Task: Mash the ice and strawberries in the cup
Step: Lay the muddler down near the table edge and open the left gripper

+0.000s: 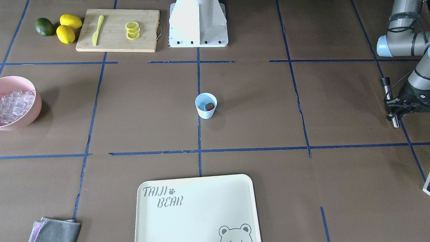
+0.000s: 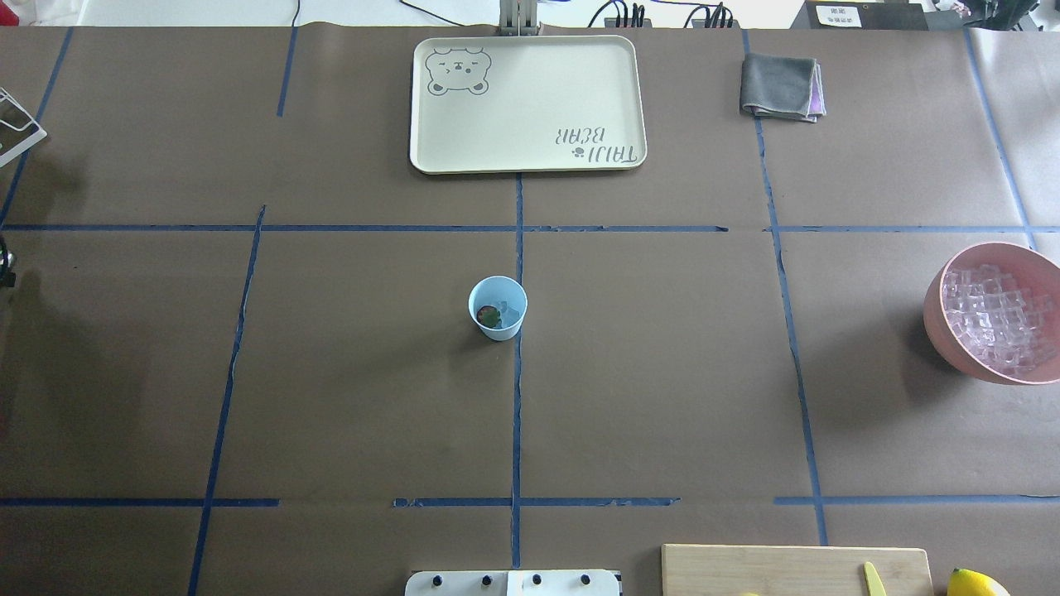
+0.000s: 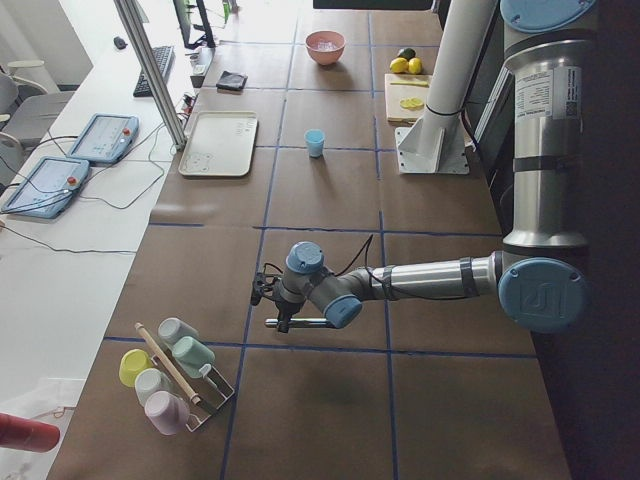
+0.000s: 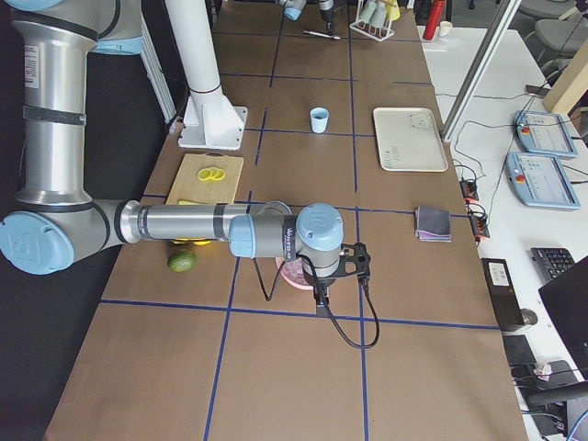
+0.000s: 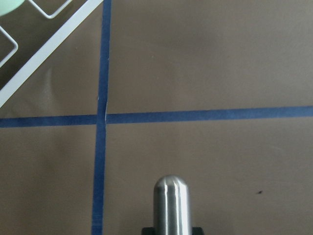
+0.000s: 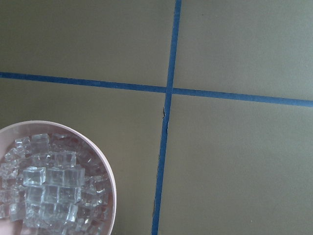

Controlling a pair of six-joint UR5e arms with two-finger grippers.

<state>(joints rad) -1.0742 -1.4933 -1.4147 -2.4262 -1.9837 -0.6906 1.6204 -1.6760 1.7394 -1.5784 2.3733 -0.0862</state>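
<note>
The small white cup (image 1: 206, 106) with a light blue inside stands at the table's middle, also in the overhead view (image 2: 498, 308). Inside it lie a red strawberry (image 1: 210, 106) and a bit of clear ice (image 1: 202, 107). My left gripper (image 1: 391, 107) is far to the robot's left of the cup, low over the table, shut on a metal rod (image 1: 395, 121). The rod's rounded tip shows in the left wrist view (image 5: 171, 205). My right gripper (image 4: 360, 260) hovers beside the pink bowl of ice cubes (image 6: 49, 186). I cannot tell if it is open or shut.
The pink bowl (image 2: 932, 306) sits at the robot's right edge. A cream tray (image 2: 530, 161) lies beyond the cup. A cutting board (image 1: 117, 43) bears lemon slices and a yellow knife, with lemons (image 1: 65, 33) and an avocado beside it. A cup rack (image 3: 175, 375) stands near my left gripper.
</note>
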